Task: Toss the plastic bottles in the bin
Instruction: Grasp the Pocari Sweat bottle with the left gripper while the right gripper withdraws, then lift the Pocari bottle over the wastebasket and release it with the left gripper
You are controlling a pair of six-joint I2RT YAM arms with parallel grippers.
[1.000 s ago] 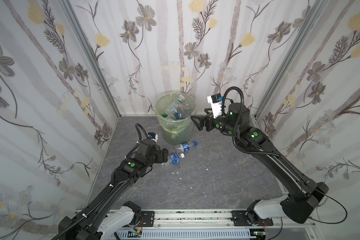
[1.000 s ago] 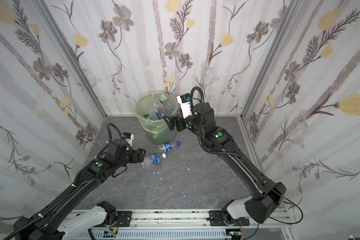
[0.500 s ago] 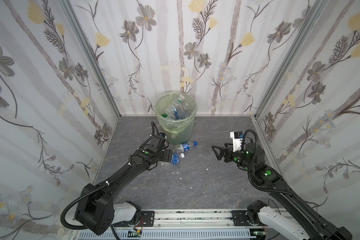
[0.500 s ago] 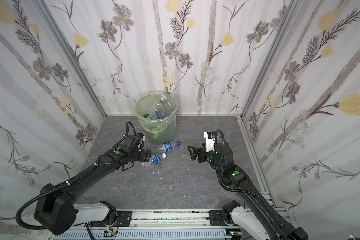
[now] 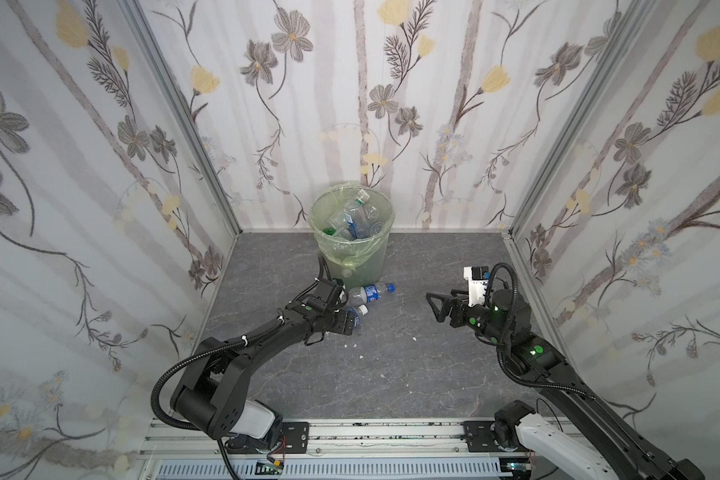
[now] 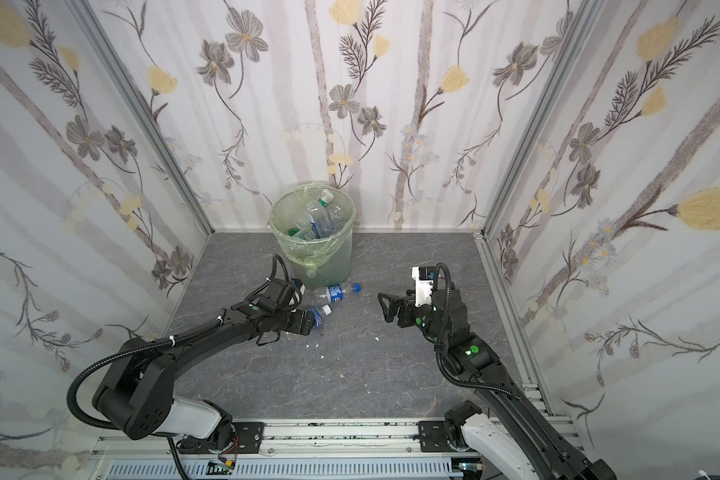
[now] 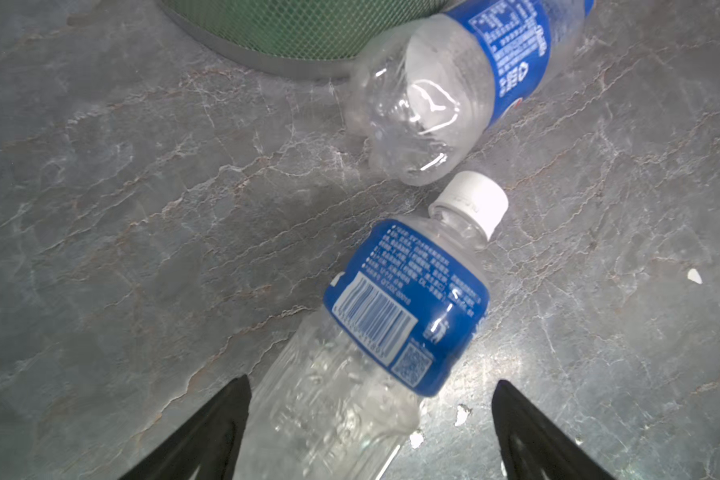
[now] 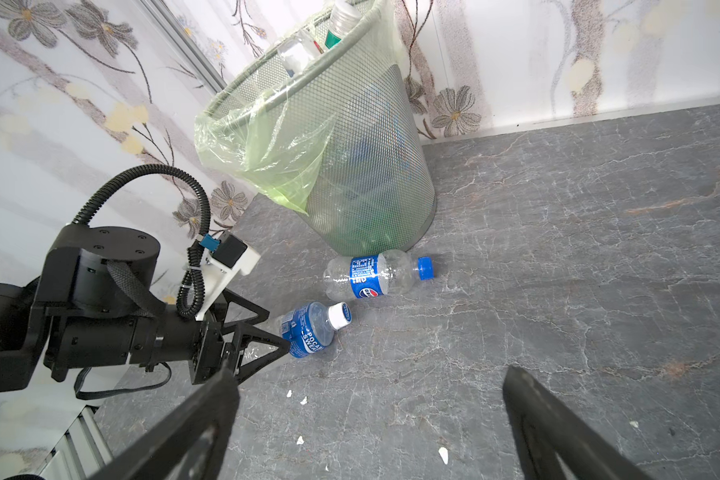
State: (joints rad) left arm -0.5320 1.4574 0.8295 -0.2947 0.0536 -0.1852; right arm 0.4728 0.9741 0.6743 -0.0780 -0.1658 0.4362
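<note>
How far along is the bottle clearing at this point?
Done: a pile of bottles already sits in the bin. In hand: nothing gripped; the left claw straddles the white-capped bottle on the floor, jaws open. The right claw hangs open and empty. Left: that bottle and the blue-capped bottle lying at the bin's foot.

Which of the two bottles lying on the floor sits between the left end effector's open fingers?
The white-capped bottle. The blue-capped bottle lies beyond it, beside the bin, outside the fingers' span.
</note>
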